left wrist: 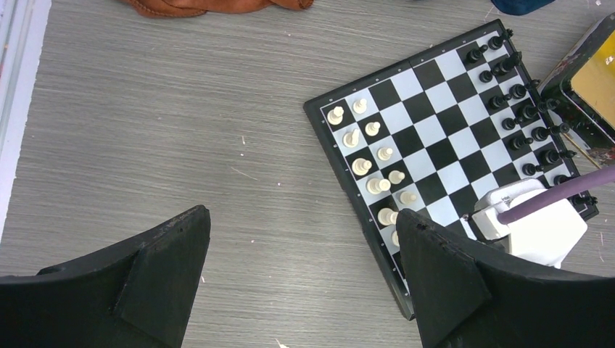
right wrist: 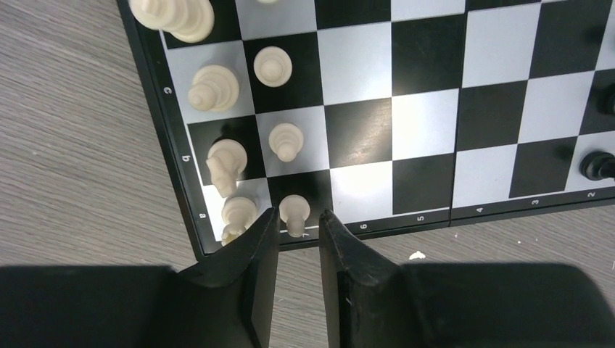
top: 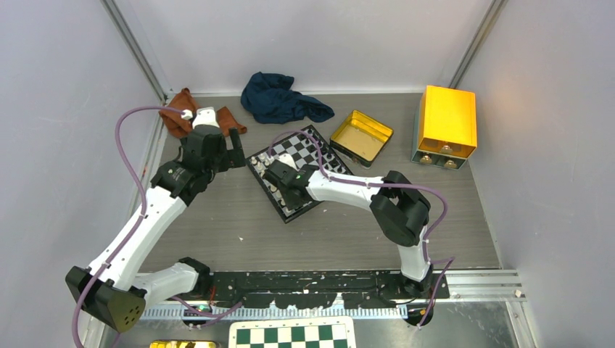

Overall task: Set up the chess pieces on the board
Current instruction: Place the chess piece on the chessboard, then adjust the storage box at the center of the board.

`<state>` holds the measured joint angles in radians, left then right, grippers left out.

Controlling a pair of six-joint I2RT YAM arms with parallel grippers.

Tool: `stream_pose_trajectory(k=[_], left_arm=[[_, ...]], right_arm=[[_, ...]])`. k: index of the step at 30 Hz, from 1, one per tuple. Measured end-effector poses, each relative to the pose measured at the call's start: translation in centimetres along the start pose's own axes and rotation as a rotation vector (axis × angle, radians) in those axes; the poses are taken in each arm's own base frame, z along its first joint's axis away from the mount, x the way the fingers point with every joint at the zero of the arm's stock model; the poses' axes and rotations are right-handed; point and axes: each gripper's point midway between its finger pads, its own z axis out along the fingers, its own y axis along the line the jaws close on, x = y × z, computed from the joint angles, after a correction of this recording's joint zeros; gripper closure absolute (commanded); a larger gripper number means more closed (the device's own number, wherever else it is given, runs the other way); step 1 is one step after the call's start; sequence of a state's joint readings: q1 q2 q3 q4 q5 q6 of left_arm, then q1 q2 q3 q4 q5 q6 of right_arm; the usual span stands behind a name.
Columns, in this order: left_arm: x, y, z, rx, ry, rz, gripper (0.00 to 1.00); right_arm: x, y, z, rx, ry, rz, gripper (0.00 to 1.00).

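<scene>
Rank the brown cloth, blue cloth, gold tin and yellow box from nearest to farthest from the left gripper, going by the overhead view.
Measured from the left gripper:
1. brown cloth, just behind it, far left.
2. blue cloth, at the far edge, middle.
3. gold tin, further right.
4. yellow box, far right corner.

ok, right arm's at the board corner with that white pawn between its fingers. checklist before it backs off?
1. Right gripper jaws apart around the white pawn: ok.
2. Pawn upright on its square of the board: ok.
3. Finger clear of the corner white piece beside it: cannot tell, very close.
4. Left gripper open, above the table at the board's edge: ok.
5. Black pieces all in two rows: cannot tell, the right arm hides some.
</scene>
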<state>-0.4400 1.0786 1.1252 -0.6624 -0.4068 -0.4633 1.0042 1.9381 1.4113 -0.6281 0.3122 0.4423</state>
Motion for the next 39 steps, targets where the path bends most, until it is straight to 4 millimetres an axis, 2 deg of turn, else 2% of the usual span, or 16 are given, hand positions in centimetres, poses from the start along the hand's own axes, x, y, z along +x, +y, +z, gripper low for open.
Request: stream_pose_trajectory(k=[5, 10, 15, 17, 21, 22, 27, 30, 35, 39], left_arm=[[0.2, 0.0, 0.2, -0.002, 0.007, 0.003, 0.00], [0.2, 0.0, 0.3, -0.004, 0.008, 0.004, 0.00], [0.2, 0.0, 0.3, -0.004, 0.008, 0.004, 0.00], [0.2, 0.0, 0.3, -0.004, 0.008, 0.004, 0.00], [0.2, 0.0, 0.3, -0.005, 0.009, 0.005, 0.00], [0.2, 0.0, 0.3, -0.005, 0.009, 0.005, 0.00], [0.5, -0.1, 0.7, -0.010, 0.022, 0.009, 0.00], [0.9, -0.3, 1.3, -0.017, 0.038, 0.012, 0.00], [2.0, -0.6, 2.6, -0.031, 0.083, 0.013, 0.00], [2.8, -0.7, 3.5, -0.043, 0.116, 0.013, 0.00]], right_arm=[[-1.2, 0.2, -0.9, -0.012, -0.025, 0.006, 0.67], [-3.0, 0.2, -2.8, -0.019, -0.073, 0.011, 0.67], [-5.6, -0.8, -4.8, -0.011, -0.141, 0.028, 0.67], [-6.7, -1.8, -5.3, -0.004, -0.164, 0.044, 0.67], [-8.7, -5.6, -5.4, 0.041, -0.188, 0.100, 0.66], [-9.4, -7.9, -5.1, 0.071, -0.190, 0.138, 0.66], [-11.6, -16.3, -4.6, 0.179, -0.206, 0.249, 0.65], [-12.6, -20.2, -4.4, 0.228, -0.218, 0.304, 0.68], [-12.5, -24.4, -2.6, 0.273, -0.189, 0.364, 0.69], [-11.3, -26.0, -0.1, 0.283, -0.130, 0.386, 0.69]])
